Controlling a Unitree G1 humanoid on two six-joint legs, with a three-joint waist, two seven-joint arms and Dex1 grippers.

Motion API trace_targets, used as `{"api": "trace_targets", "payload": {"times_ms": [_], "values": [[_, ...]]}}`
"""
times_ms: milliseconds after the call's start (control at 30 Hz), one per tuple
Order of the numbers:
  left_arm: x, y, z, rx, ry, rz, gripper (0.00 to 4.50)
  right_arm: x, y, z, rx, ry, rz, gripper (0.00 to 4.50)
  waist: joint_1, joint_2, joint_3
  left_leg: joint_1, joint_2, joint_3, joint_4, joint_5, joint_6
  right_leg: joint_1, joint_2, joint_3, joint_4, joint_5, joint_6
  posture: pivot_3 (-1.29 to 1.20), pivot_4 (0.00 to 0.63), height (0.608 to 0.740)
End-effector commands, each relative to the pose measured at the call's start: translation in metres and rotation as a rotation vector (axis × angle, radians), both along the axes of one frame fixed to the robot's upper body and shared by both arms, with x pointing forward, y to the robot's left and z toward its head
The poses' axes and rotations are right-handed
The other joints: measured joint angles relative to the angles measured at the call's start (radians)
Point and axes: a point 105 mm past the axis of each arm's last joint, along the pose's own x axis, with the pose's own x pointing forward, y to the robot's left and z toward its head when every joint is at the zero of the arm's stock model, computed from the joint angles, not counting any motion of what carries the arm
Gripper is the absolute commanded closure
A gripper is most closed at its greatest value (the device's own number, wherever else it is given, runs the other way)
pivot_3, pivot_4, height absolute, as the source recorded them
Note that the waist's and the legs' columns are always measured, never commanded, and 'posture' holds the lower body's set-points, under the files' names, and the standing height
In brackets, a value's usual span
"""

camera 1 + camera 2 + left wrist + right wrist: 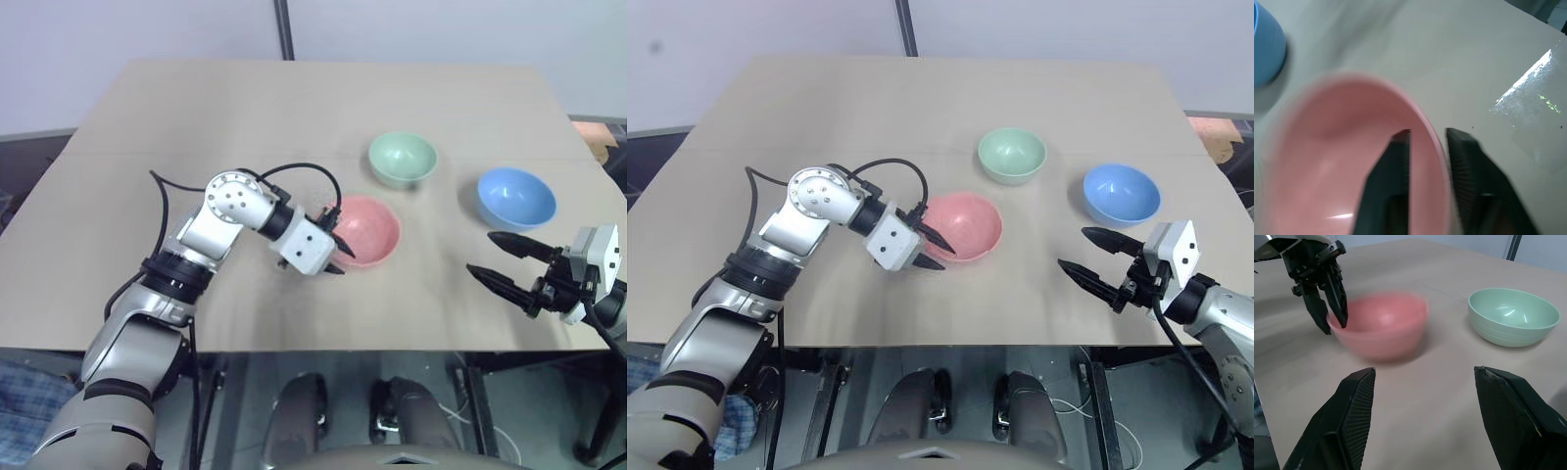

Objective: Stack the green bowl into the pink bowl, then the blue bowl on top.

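The pink bowl [370,227] sits upright near the table's middle. My left gripper [340,255] reaches it from the left with its fingers a little apart; one fingertip [1400,147] is inside the bowl and the other outside, so the near-left rim runs between them. The green bowl [403,158] stands just behind the pink one. Off to the right rests the blue bowl [516,197]. My right gripper [480,253] hovers open in front of the blue bowl, pointing left toward the pink bowl, with nothing between its fingers.
All three bowls stand on a tan table [245,117] whose front edge runs close below both grippers. A black cable [294,171] loops over my left wrist. An orange object [598,137] lies beyond the table's right edge.
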Motion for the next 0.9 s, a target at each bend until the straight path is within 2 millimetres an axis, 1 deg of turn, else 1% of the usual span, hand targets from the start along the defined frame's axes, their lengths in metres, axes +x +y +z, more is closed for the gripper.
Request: {"api": "trace_targets", "payload": {"times_ms": [33, 67, 100, 133, 167, 200, 333, 433, 467, 533, 600, 667, 733, 800, 900], "values": [[0.001, -0.001, 0.006, -0.024, -0.046, -0.017, 1.64, -0.002, 0.002, 0.007, -0.004, -0.038, 0.007, 0.97, 0.0, 0.0, 0.0, 0.0, 0.0, 0.0, 0.0, 0.0, 0.0, 0.0, 0.0, 0.0, 0.0, 0.0, 0.0, 0.0, 0.15, 0.74], [0.001, -0.001, 0.007, -0.029, -0.049, -0.015, 1.1, -0.002, 0.002, 0.007, -0.005, -0.037, 0.007, 0.97, 0.0, 0.0, 0.0, 0.0, 0.0, 0.0, 0.0, 0.0, 0.0, 0.0, 0.0, 0.0, 0.0, 0.0, 0.0, 0.0, 0.15, 0.74], [0.002, -0.002, 0.008, -0.038, -0.052, -0.011, 0.77, -0.001, 0.002, 0.007, -0.005, -0.037, 0.008, 0.97, 0.0, 0.0, 0.0, 0.0, 0.0, 0.0, 0.0, 0.0, 0.0, 0.0, 0.0, 0.0, 0.0, 0.0, 0.0, 0.0, 0.15, 0.74], [0.002, -0.002, 0.009, -0.049, -0.053, -0.008, 0.33, -0.001, 0.002, 0.007, -0.005, -0.037, 0.009, 0.97, 0.0, 0.0, 0.0, 0.0, 0.0, 0.0, 0.0, 0.0, 0.0, 0.0, 0.0, 0.0, 0.0, 0.0, 0.0, 0.0, 0.15, 0.74], [0.002, -0.003, 0.011, -0.064, -0.05, -0.004, 0.12, -0.002, 0.002, 0.007, -0.005, -0.036, 0.01, 0.97, 0.0, 0.0, 0.0, 0.0, 0.0, 0.0, 0.0, 0.0, 0.0, 0.0, 0.0, 0.0, 0.0, 0.0, 0.0, 0.0, 0.15, 0.74], [0.004, -0.003, 0.018, -0.102, -0.033, 0.023, 0.03, -0.001, 0.002, 0.008, -0.006, -0.036, 0.012, 0.97, 0.0, 0.0, 0.0, 0.0, 0.0, 0.0, 0.0, 0.0, 0.0, 0.0, 0.0, 0.0, 0.0, 0.0, 0.0, 0.0, 0.15, 0.74], [0.013, 0.003, 0.044, -0.251, 0.061, 0.168, 0.03, -0.001, 0.002, 0.009, -0.011, -0.036, 0.013, 0.97, -0.001, 0.0, 0.0, 0.0, 0.0, 0.0, 0.0, 0.0, 0.0, 0.0, 0.0, 0.0, 0.0, 0.0, 0.0, 0.0, 0.15, 0.74], [0.021, 0.016, 0.07, -0.429, 0.2, 0.319, 0.03, -0.001, 0.001, 0.008, -0.013, -0.034, 0.011, 0.97, -0.001, 0.0, 0.0, 0.0, 0.001, 0.0, 0.0, 0.0, 0.0, 0.0, 0.0, 0.0, 0.0, 0.0, 0.0, 0.0, 0.15, 0.74], [0.023, 0.022, 0.077, -0.483, 0.241, 0.364, 0.03, -0.001, 0.001, 0.008, -0.013, -0.033, 0.011, 0.97, -0.002, 0.0, 0.0, 0.0, 0.001, -0.001, 0.0, 0.0, 0.0, 0.0, 0.0, 0.0, 0.0, 0.0, 0.0, 0.0, 0.15, 0.74], [0.029, 0.042, 0.09, -0.589, 0.297, 0.471, 0.03, -0.001, 0.001, 0.008, -0.012, -0.032, 0.01, 0.97, -0.002, 0.0, 0.0, 0.0, 0.001, 0.0, 0.0, 0.0, 0.0, 0.0, 0.0, 0.0, 0.0, 0.0, 0.0, 0.0, 0.15, 0.74], [0.034, 0.062, 0.098, -0.671, 0.326, 0.571, 0.03, 0.0, 0.001, 0.008, -0.011, -0.03, 0.009, 0.97, -0.003, 0.0, 0.0, 0.0, 0.001, 0.0, 0.0, 0.0, 0.0, 0.0, 0.0, 0.0, 0.0, 0.0, 0.0, 0.0, 0.15, 0.74], [0.039, 0.095, 0.098, -0.763, 0.33, 0.712, 0.03, 0.003, 0.0, 0.006, -0.005, -0.012, -0.002, 0.97, -0.003, 0.0, 0.0, 0.0, 0.001, 0.0, 0.0, 0.0, 0.0, 0.0, 0.0, 0.0, 0.0, 0.0, 0.0, 0.0, 0.15, 0.74], [0.038, 0.125, 0.096, -0.838, 0.341, 0.826, 0.03, 0.009, 0.001, 0.006, -0.001, -0.003, -0.008, 0.97, -0.007, 0.0, 0.0, 0.001, 0.001, 0.0, 0.0, 0.0, 0.0, 0.0, -0.001, 0.001, 0.001, 0.0, 0.0, 0.0, 0.15, 0.74], [0.03, 0.141, 0.092, -0.868, 0.351, 0.881, 0.03, 0.015, 0.0, 0.006, -0.003, 0.004, -0.02, 0.97, -0.013, 0.0, 0.0, 0.002, 0.001, 0.0, 0.0, 0.0, 0.0, 0.0, -0.001, 0.001, 0.001, 0.0, 0.0, 0.0, 0.15, 0.74], [0.02, 0.157, 0.086, -0.895, 0.361, 0.933, 0.03, 0.033, -0.005, 0.006, -0.022, 0.031, -0.085, 0.97, -0.008, 0.0, 0.0, 0.001, 0.001, 0.0, 0.0, 0.0, 0.0, 0.0, -0.001, 0.0, 0.0, 0.0, 0.0, 0.0, 0.15, 0.74]]}}
